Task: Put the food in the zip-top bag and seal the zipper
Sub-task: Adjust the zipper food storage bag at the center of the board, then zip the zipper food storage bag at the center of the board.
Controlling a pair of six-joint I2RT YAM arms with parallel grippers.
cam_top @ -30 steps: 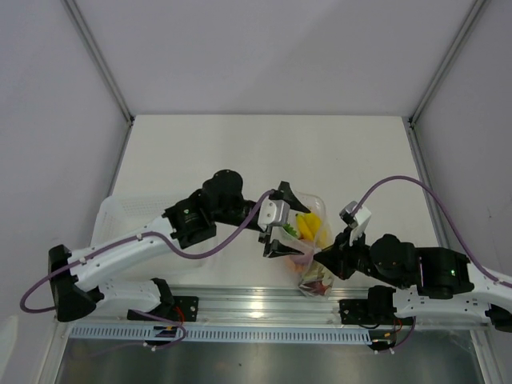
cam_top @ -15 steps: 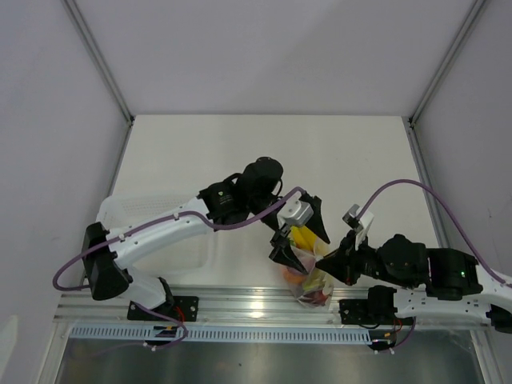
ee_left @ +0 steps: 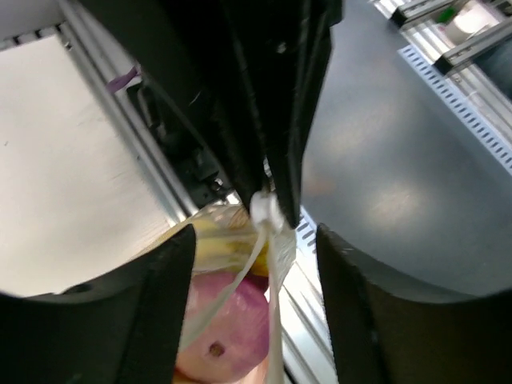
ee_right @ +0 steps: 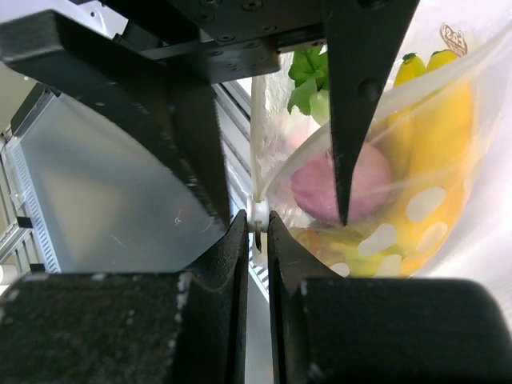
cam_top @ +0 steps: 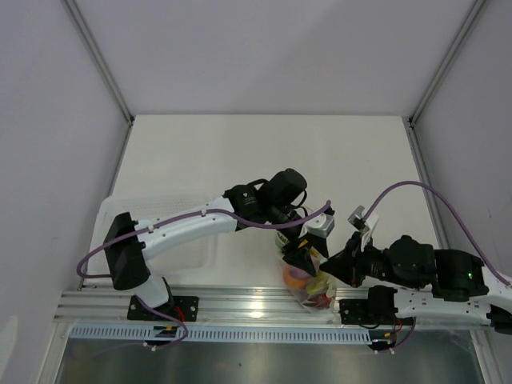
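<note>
Right tool (ee_right: 258, 224) clamped on zipper (ee_right: 258, 213) end, tensioning zip-top bag (ee_right: 448, 240); left tool (ee_left: 254, 238) part-open, straddling the mouth, probably pre-seal.

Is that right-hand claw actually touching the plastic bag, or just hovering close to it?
Touching. In the right wrist view, the right gripper is pinched shut on the mouth edge of the zip-top bag, with no gap showing.

Inside the zip-top bag (cam_top: 304, 292): banana (ee_right: 448, 120), radish (ee_right: 308, 80) and a round fruit (ee_right: 320, 188). At the bag's mouth: zipper (ee_right: 258, 212), between the fingers of the right gripper (ee_right: 256, 232), right of the bag. Either side of the bag's mouth, from behind: left gripper (ee_left: 256, 252). Well left of the bag: tray (cam_top: 152, 205). Just before it: rail (cam_top: 240, 302).
</note>
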